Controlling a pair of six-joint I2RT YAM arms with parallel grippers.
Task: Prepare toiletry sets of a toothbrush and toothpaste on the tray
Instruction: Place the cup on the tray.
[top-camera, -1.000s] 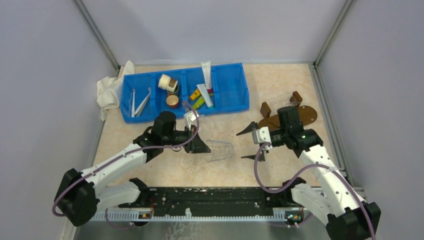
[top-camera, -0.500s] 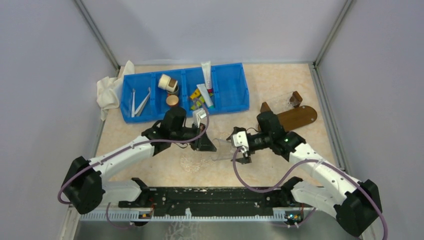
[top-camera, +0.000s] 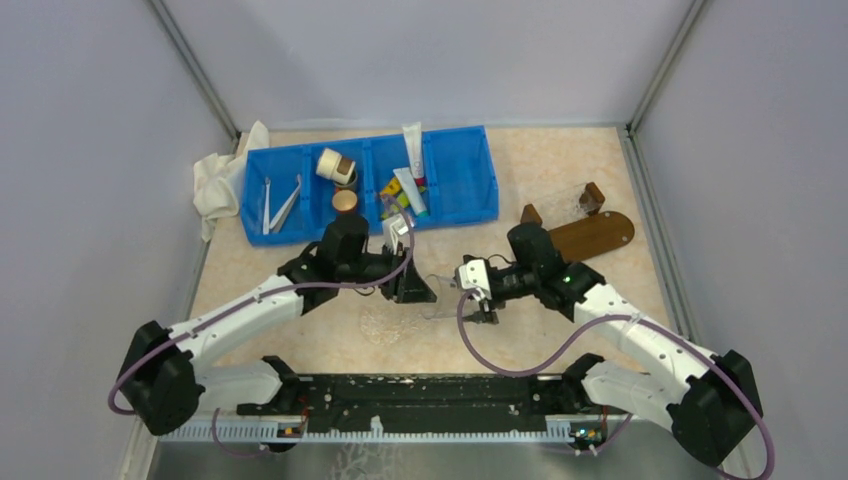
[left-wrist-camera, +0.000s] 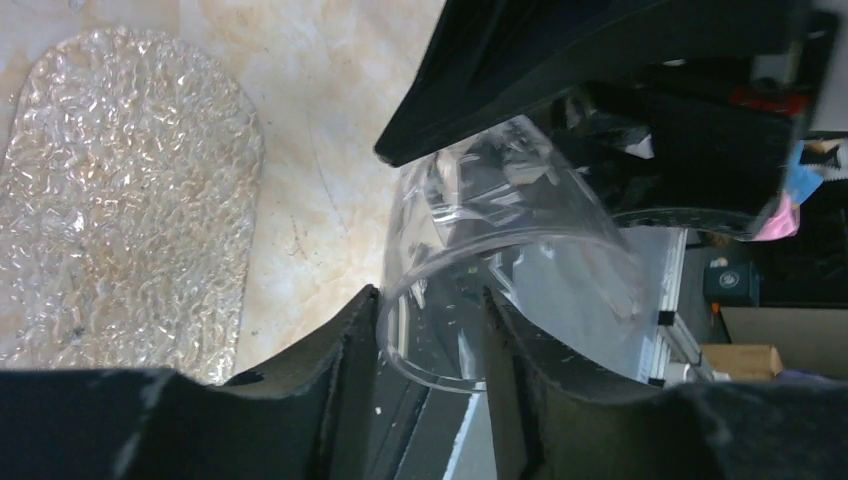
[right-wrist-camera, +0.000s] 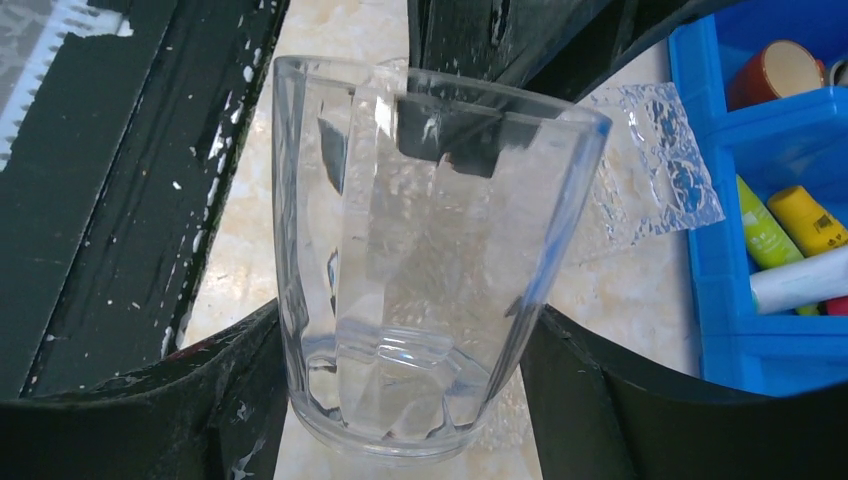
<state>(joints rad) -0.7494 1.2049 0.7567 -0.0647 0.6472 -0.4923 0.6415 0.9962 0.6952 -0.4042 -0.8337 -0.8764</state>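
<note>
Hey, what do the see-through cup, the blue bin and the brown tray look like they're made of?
The clear cup looks like hard transparent plastic, possibly glass: glossy faceted walls, background showing through. The blue bin looks like moulded plastic: uniform colour, thin dividers. The brown tray may be wood, with a smooth dark finish; too small to settle.

Two arms tip to tip at mid-table, left gripper (top-camera: 410, 287) and right gripper (top-camera: 480, 298) flanking what appears a clear cup (top-camera: 443, 296), blue bin (top-camera: 462, 190) at twelve o'clock, white cloth (top-camera: 222, 180) at ten o'clock.
</note>
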